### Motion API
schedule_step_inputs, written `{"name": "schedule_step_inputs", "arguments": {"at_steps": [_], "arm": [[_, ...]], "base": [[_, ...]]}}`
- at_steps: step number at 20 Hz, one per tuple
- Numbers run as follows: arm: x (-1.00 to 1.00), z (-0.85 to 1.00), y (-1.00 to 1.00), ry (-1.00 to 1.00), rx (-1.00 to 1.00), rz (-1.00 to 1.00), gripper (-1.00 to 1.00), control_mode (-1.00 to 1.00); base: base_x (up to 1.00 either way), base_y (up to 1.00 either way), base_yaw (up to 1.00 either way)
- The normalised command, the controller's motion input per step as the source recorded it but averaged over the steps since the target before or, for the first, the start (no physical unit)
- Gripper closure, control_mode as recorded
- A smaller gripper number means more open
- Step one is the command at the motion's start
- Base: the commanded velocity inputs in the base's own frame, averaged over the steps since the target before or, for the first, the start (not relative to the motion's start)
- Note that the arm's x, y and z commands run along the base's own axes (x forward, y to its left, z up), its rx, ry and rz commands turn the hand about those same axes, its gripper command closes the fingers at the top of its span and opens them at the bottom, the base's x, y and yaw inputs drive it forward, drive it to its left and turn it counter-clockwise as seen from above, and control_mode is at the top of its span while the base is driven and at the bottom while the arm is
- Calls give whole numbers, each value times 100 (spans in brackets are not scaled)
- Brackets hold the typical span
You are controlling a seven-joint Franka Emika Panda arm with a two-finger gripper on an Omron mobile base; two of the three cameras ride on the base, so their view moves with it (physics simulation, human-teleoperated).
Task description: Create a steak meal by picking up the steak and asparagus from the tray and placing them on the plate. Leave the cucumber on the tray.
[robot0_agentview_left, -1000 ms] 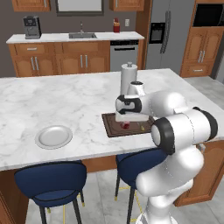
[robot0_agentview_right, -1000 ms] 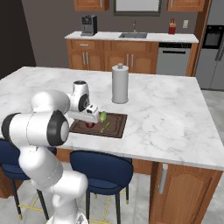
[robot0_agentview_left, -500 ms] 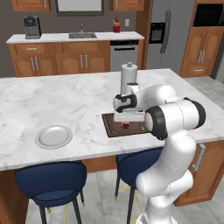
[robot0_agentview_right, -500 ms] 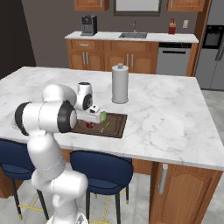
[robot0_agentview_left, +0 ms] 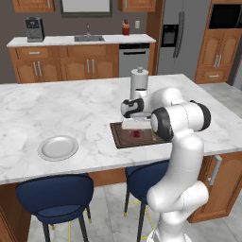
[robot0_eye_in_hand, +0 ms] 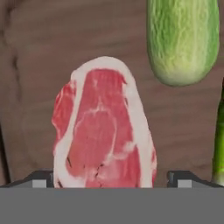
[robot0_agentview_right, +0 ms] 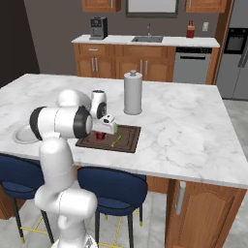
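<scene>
Left base view: the arm has drawn its elbow higher, gripper [robot0_agentview_left: 133, 126] just above the steak [robot0_agentview_left: 136, 133].

Right base view: the plate [robot0_agentview_right: 18, 137] lies far left, bare.

Hand view: the fingers [robot0_eye_in_hand: 42, 178] stand apart, straddling the steak [robot0_eye_in_hand: 104, 127], cucumber [robot0_eye_in_hand: 183, 39] beyond; a grasp looks imminent.

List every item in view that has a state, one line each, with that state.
gripper: open, fingers either side of the steak, nothing held
steak: flat on the tray, not lifted
cucumber: lying on the tray
asparagus: lying on the tray
tray: on the island, loaded
plate: on the island, empty
</scene>
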Motion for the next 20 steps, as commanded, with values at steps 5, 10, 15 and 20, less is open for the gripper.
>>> {"name": "schedule_step_inputs", "arguments": {"at_steps": [5, 10, 15, 20], "arm": [[46, -26, 0, 3, 0, 0, -100, -100], [19, -38, 11, 1, -2, 0, -100, -100], [-16, -61, 12, 1, -5, 0, 100, -100], [-66, -57, 0, -4, 0, -2, 100, -100]], "base": [[0, 0, 0], [0, 0, 0], [0, 0, 0], [0, 0, 0]]}}
